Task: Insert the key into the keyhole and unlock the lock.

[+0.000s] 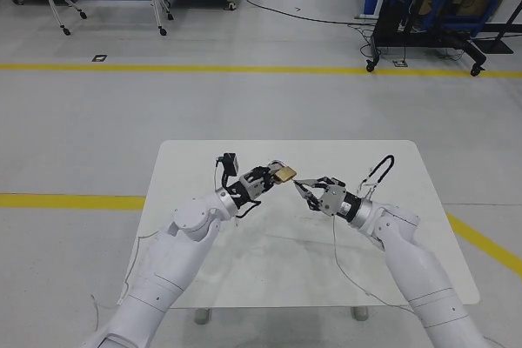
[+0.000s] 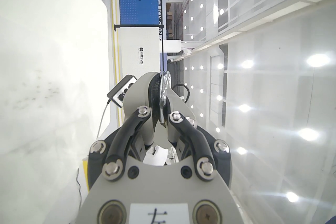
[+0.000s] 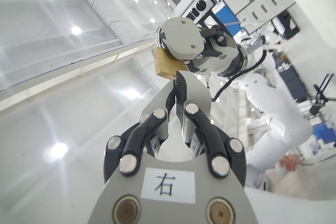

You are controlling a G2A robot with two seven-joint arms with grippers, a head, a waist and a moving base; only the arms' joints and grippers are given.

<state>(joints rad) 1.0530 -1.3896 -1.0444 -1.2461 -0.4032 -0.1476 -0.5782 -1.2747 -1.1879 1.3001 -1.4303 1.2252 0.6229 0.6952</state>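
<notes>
Above surface (image 1: 244, 270) centre, lock (image 1: 284, 173) is clamped in left end effector (image 1: 276, 175), keyhole face turned toward right end effector (image 1: 305, 184); key (image 3: 174, 77) is pinched there, long axis aimed at that face, tip in the keyhole.

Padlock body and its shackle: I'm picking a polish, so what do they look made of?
The yellow rectangular padlock body looks like brass with a brushed, satin finish: golden colour and a soft dull sheen, though plated steel is possible. The curved silvery shackle looks like polished steel, perhaps chromed: it gives bright mirror-like glints.
</notes>
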